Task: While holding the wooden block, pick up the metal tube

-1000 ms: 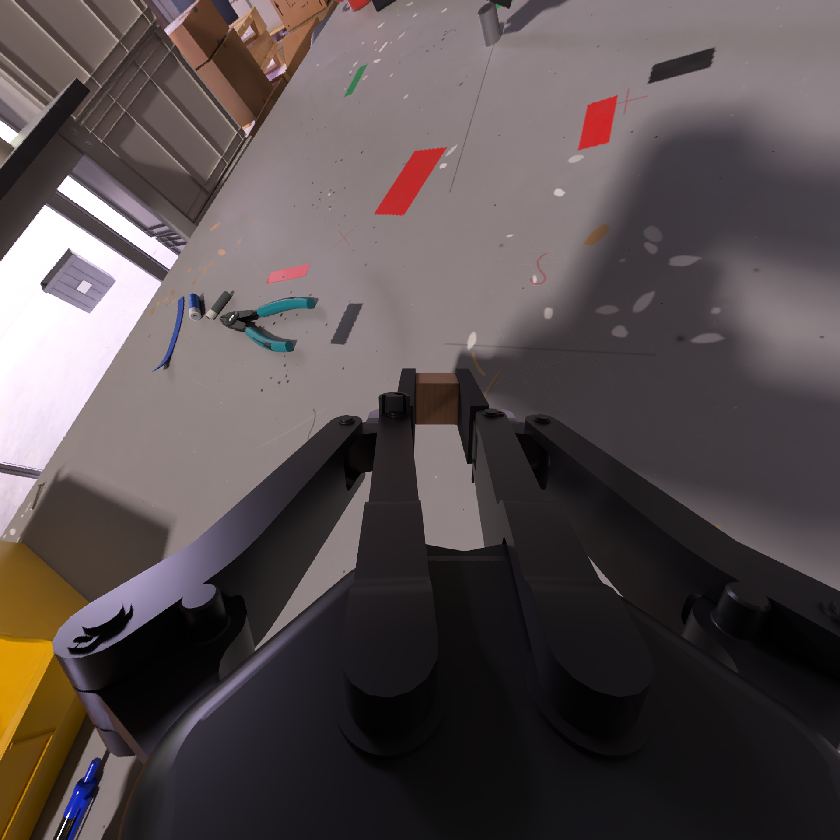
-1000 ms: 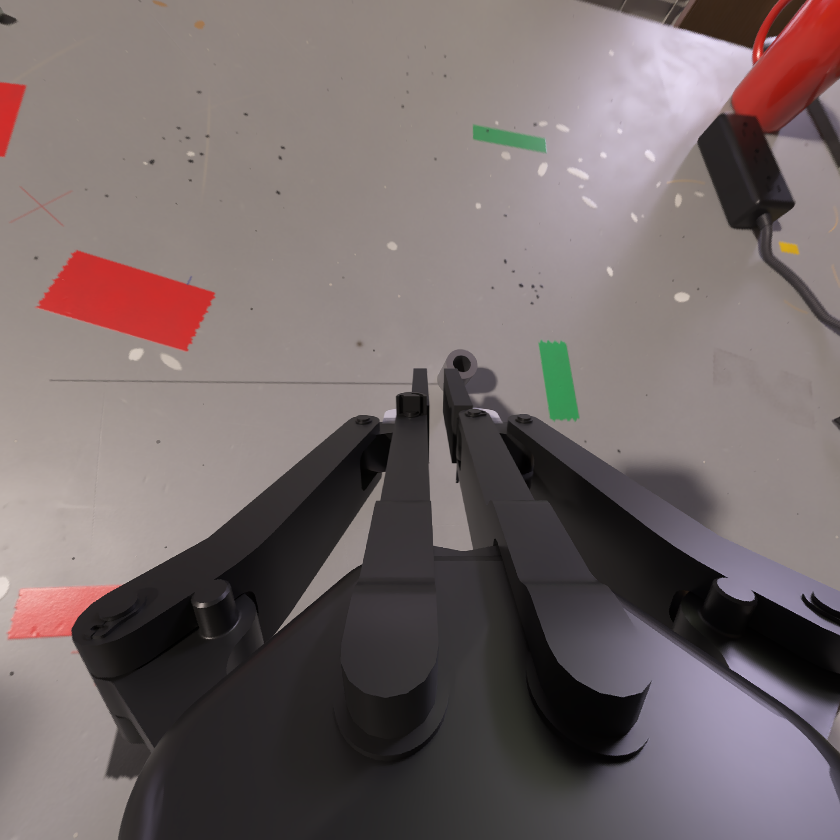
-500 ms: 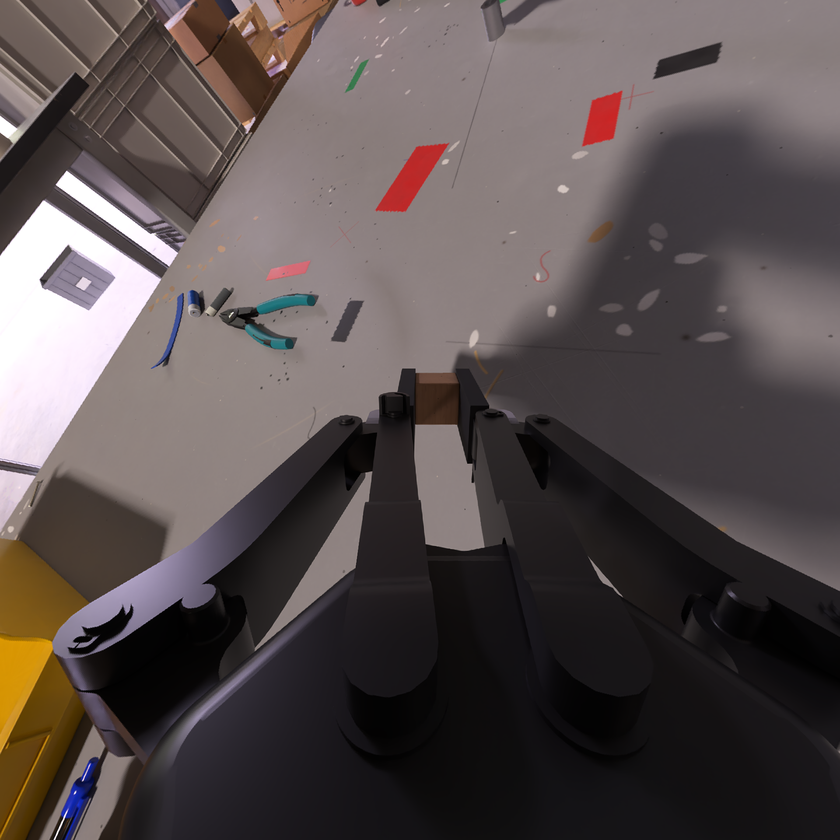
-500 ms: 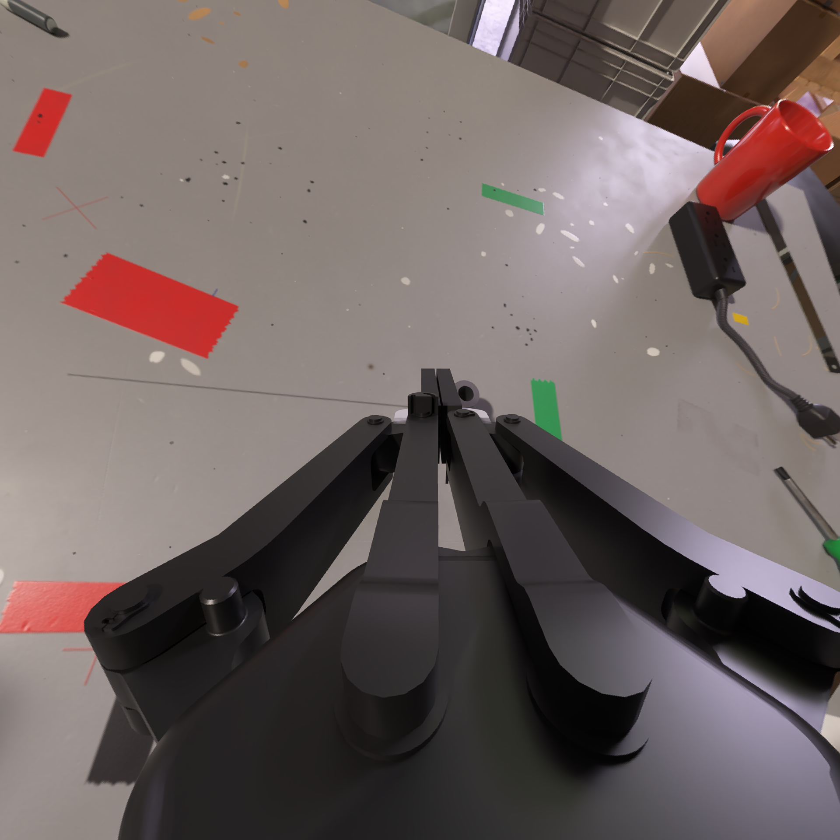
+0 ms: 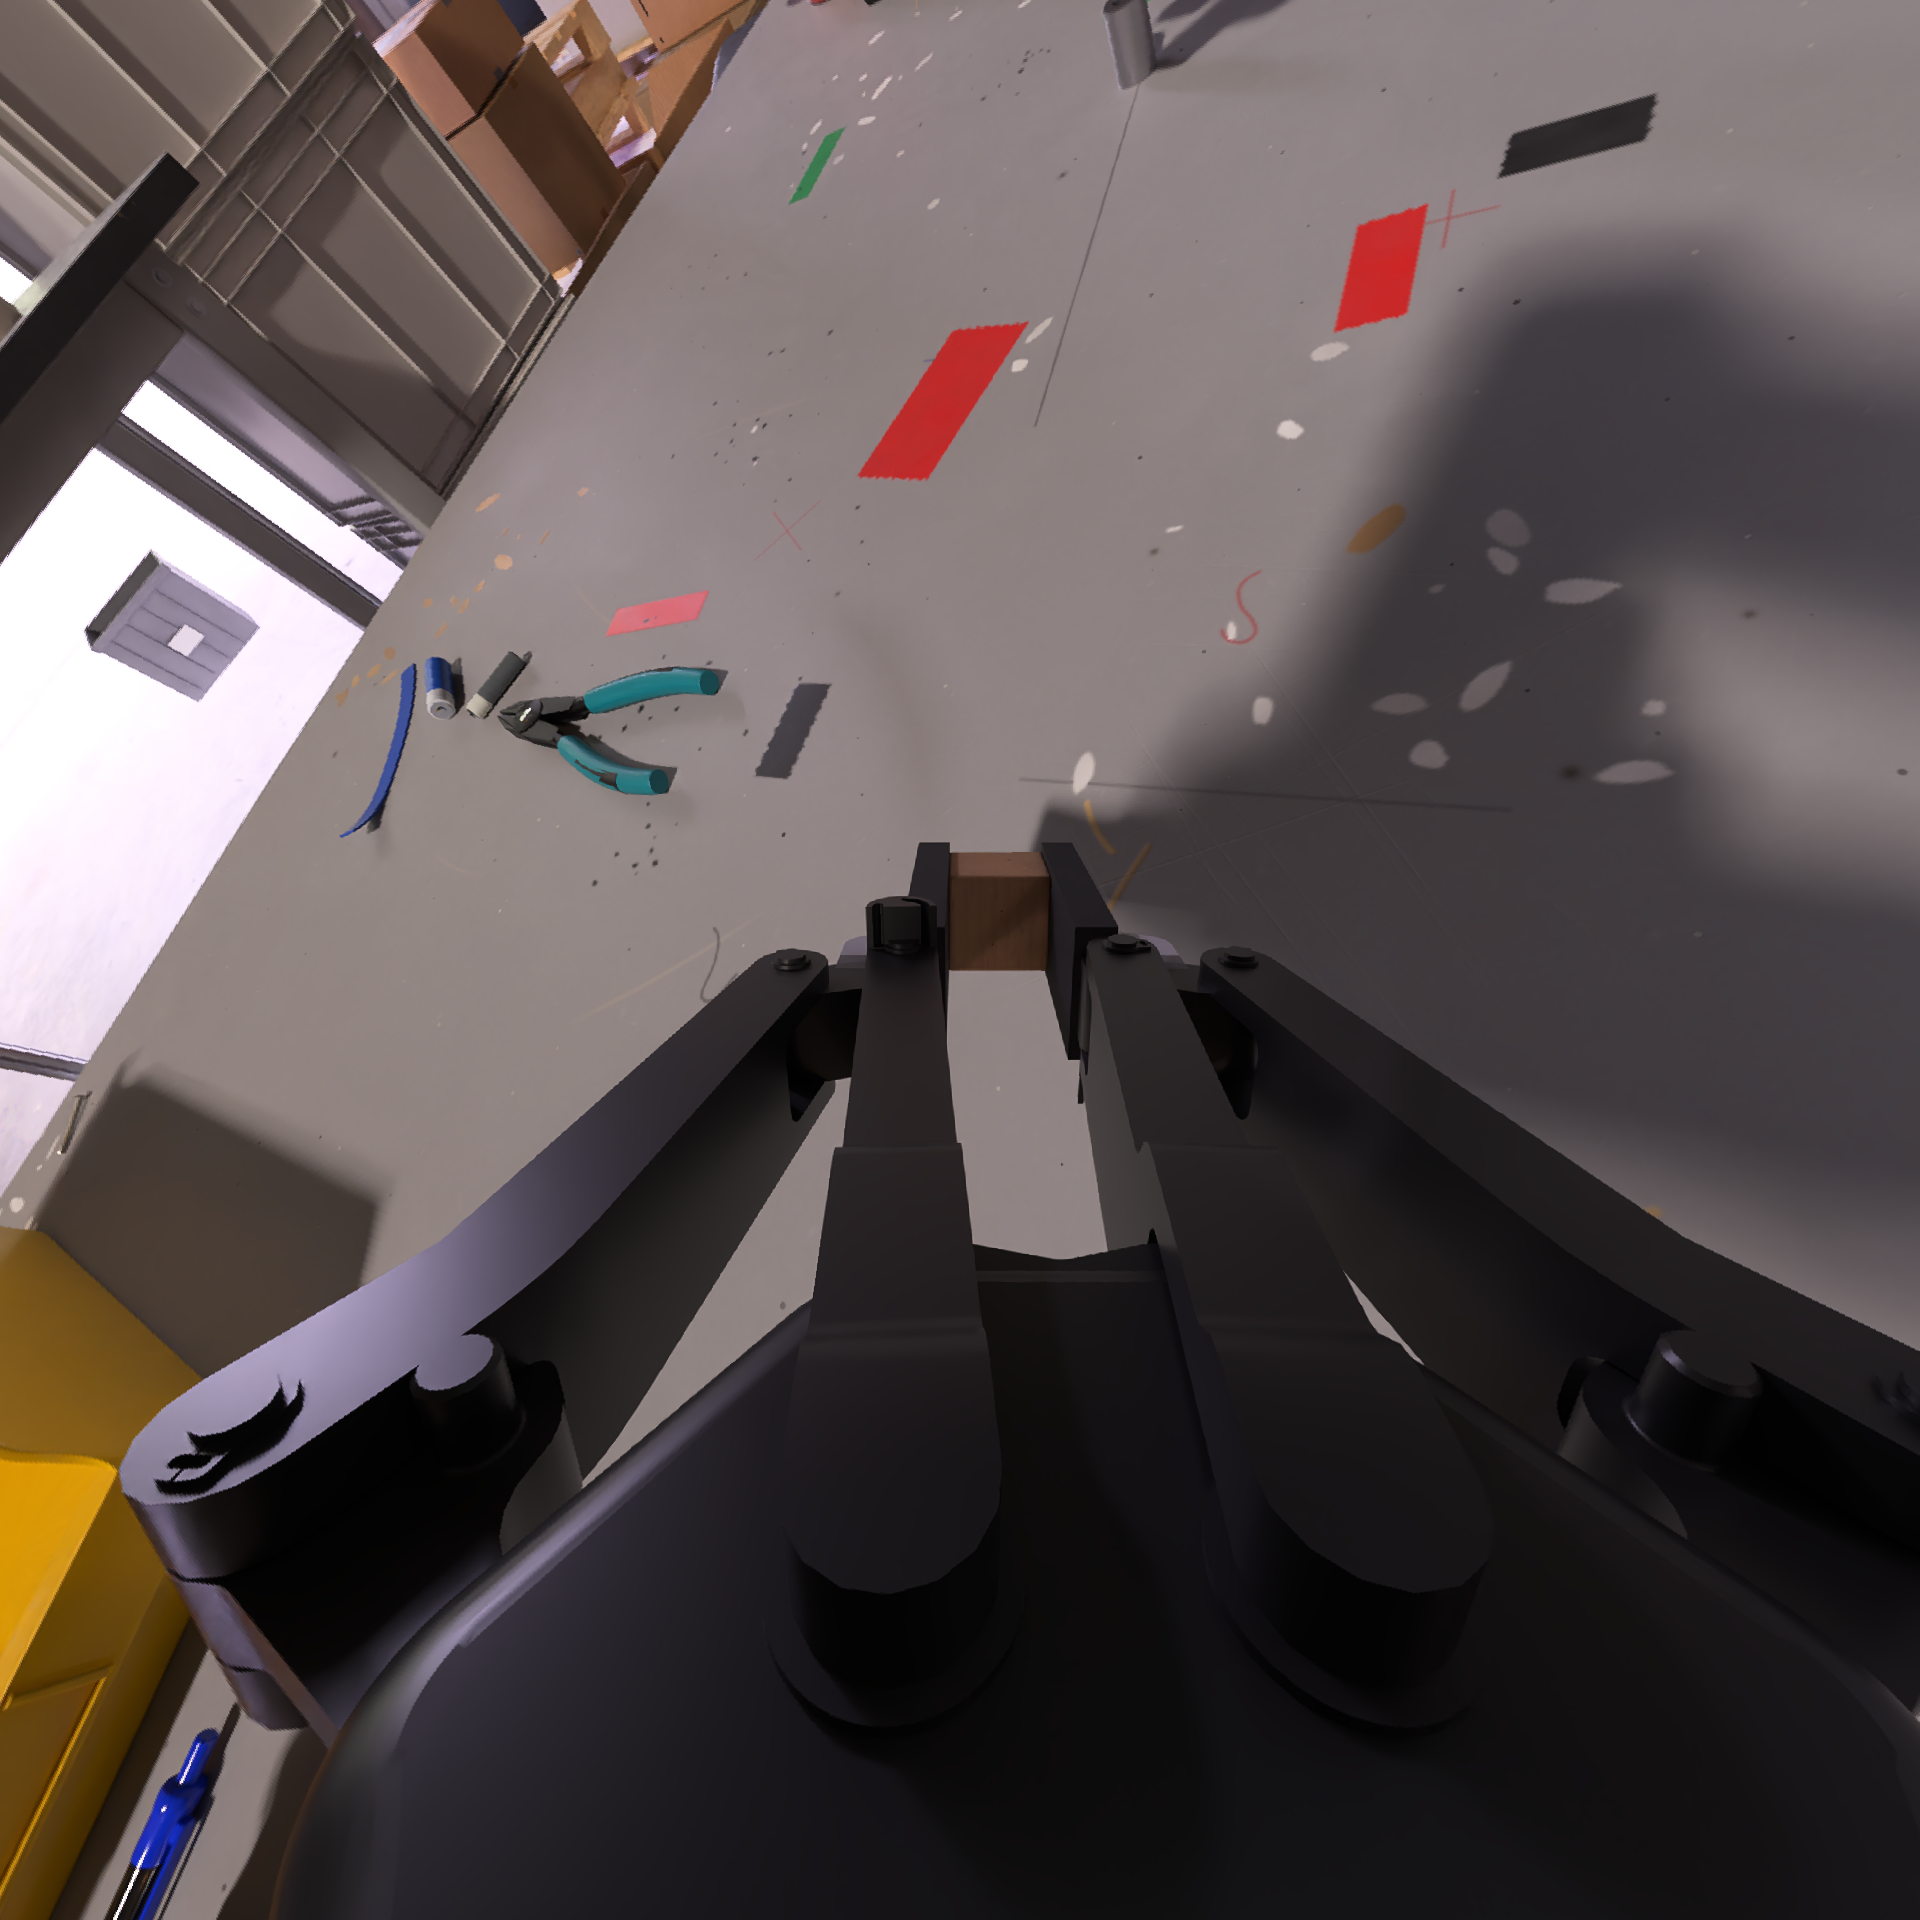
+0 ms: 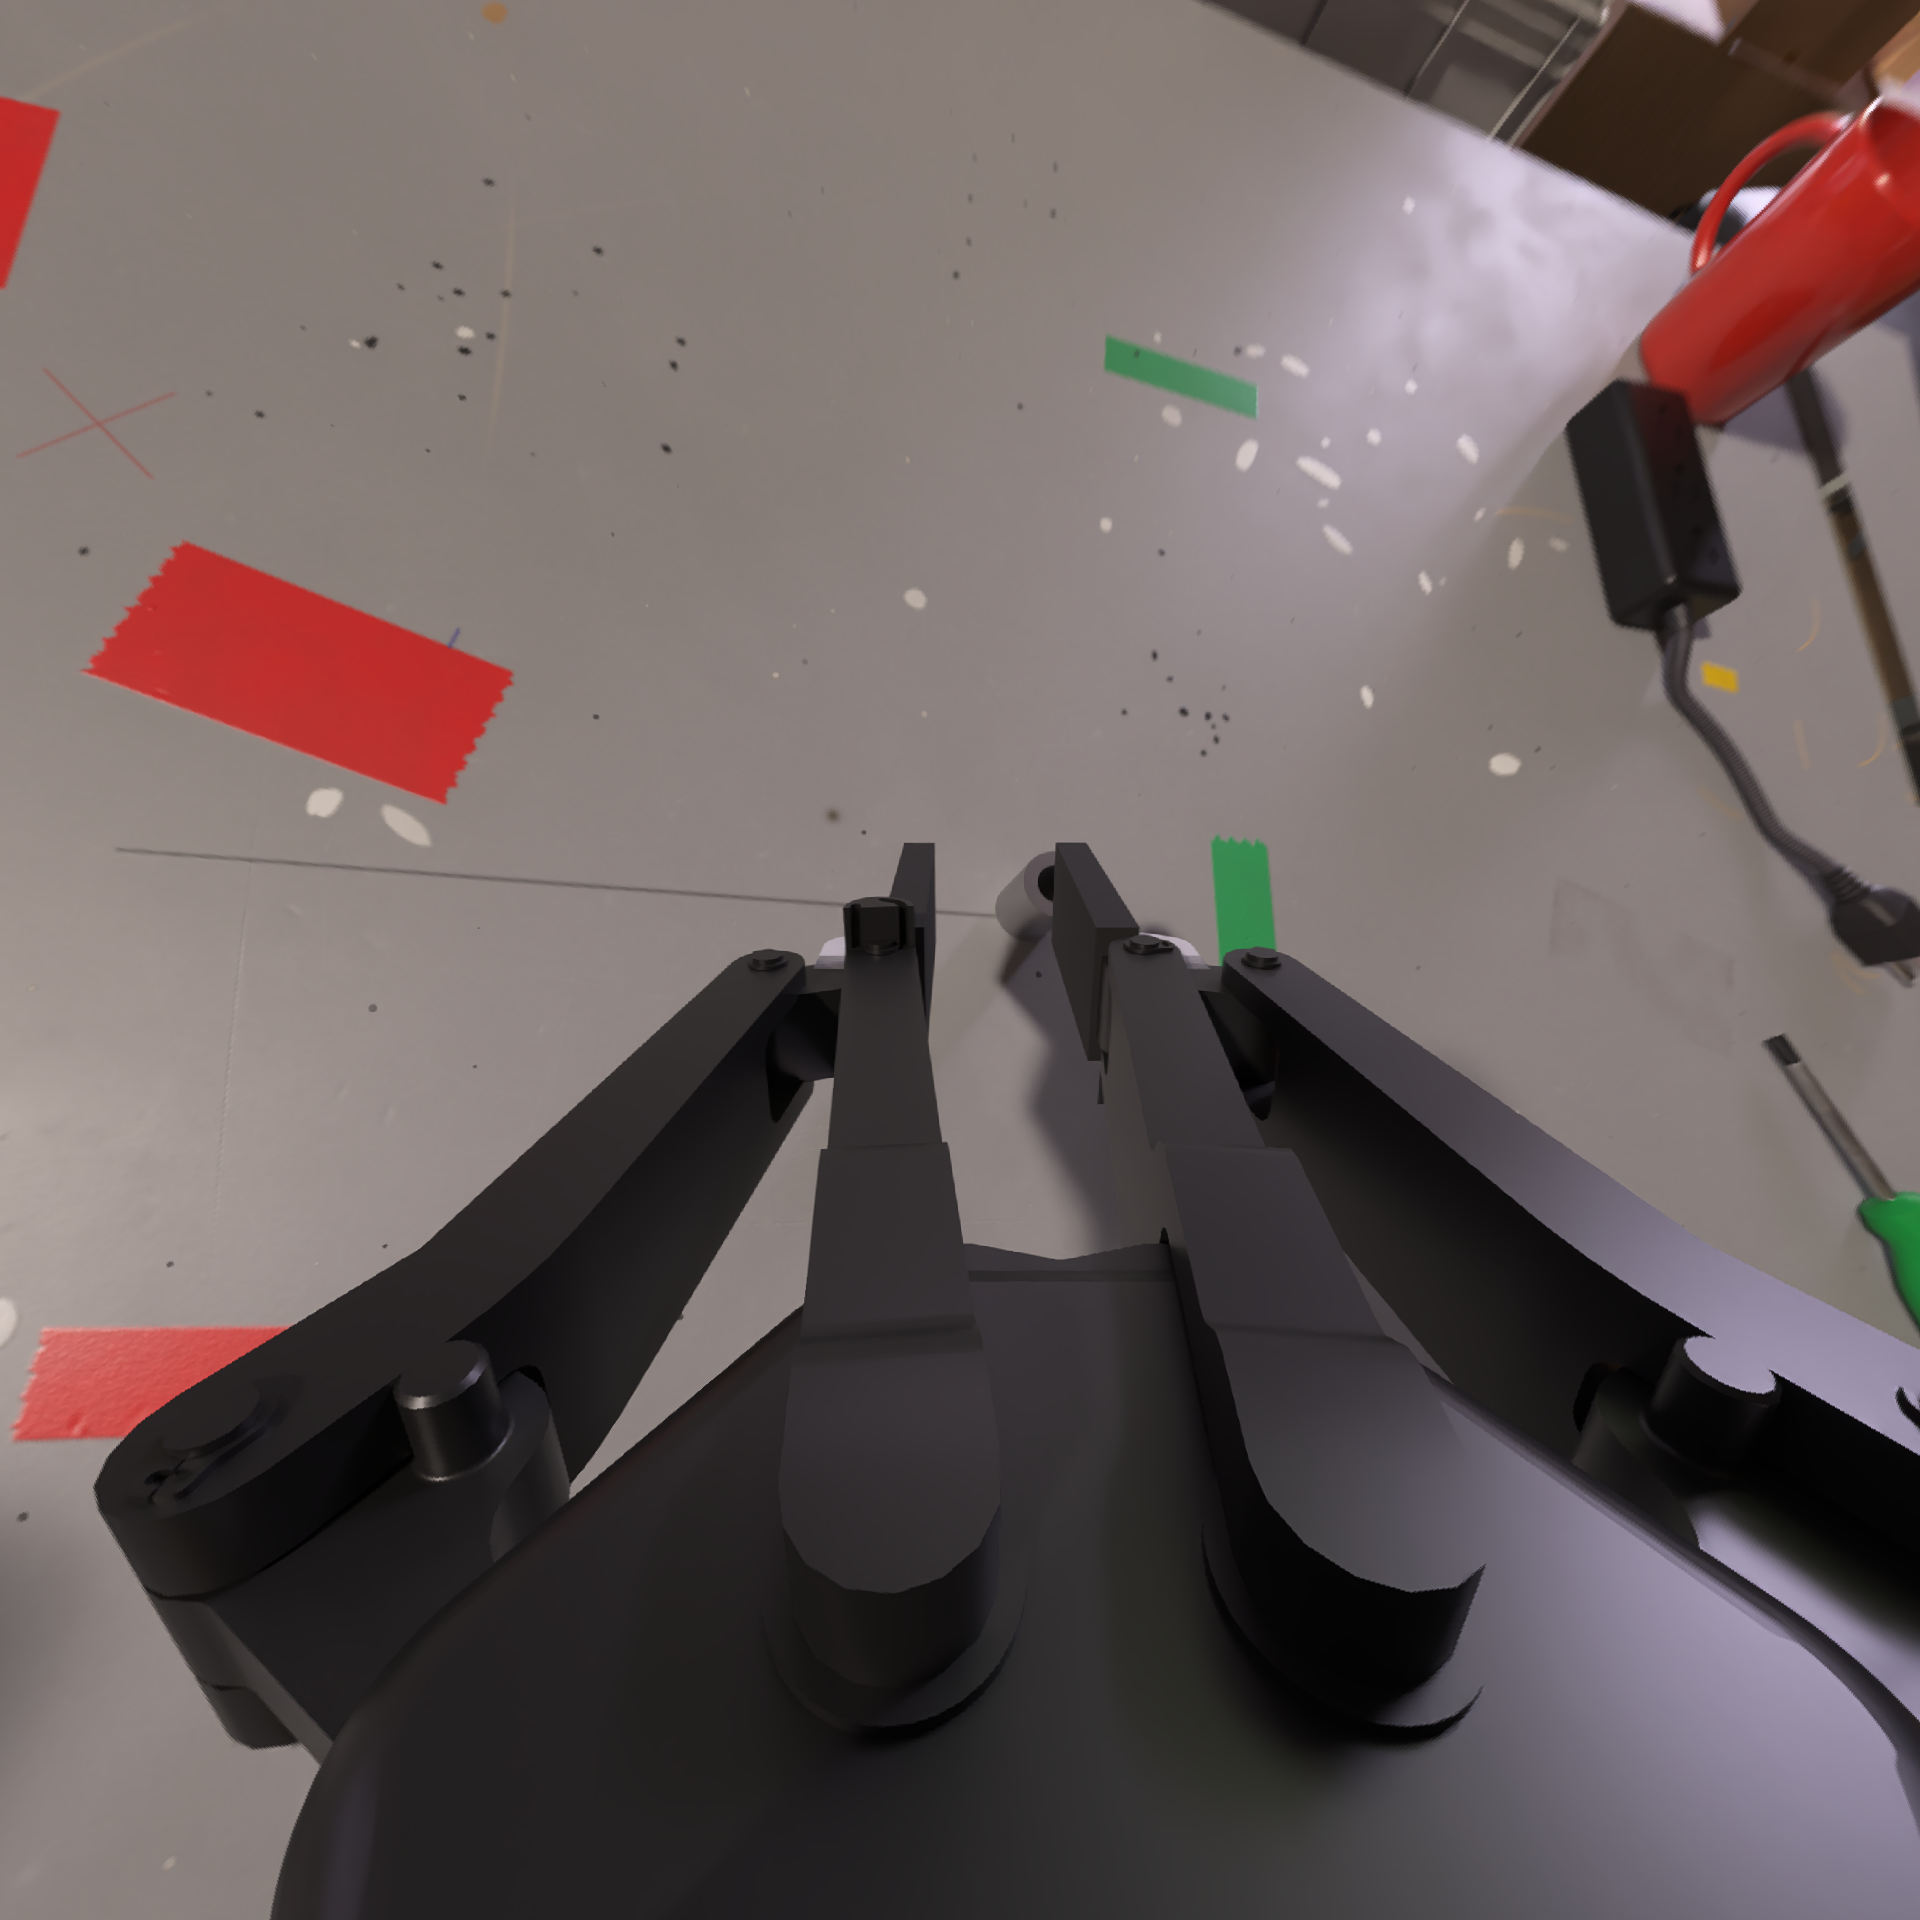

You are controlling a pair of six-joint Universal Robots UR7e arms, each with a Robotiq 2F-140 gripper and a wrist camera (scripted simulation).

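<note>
My left gripper (image 5: 997,862) is shut on the small brown wooden block (image 5: 997,909) and holds it above the grey table. In the right wrist view, the short grey metal tube (image 6: 1023,896) stands on the table with its open end showing. My right gripper (image 6: 995,864) is open, with its fingertips on either side of the tube. The tube is close against the inner face of the right-hand finger (image 6: 1081,904), which hides part of it. The tube also shows as a small grey cylinder at the far top of the left wrist view (image 5: 1127,42).
Teal-handled pliers (image 5: 613,727), a blue battery (image 5: 442,686) and a blue strip lie at the left. A yellow bin (image 5: 62,1455) and a blue pen (image 5: 171,1808) are near me. A red mug (image 6: 1808,270), black power adapter (image 6: 1652,520) and green-handled screwdriver (image 6: 1870,1205) lie to the right.
My right gripper was shut beside the tube and has opened, so its fingers now straddle the tube; its view has shifted closer to the table. The left gripper has barely moved and still holds the block.
</note>
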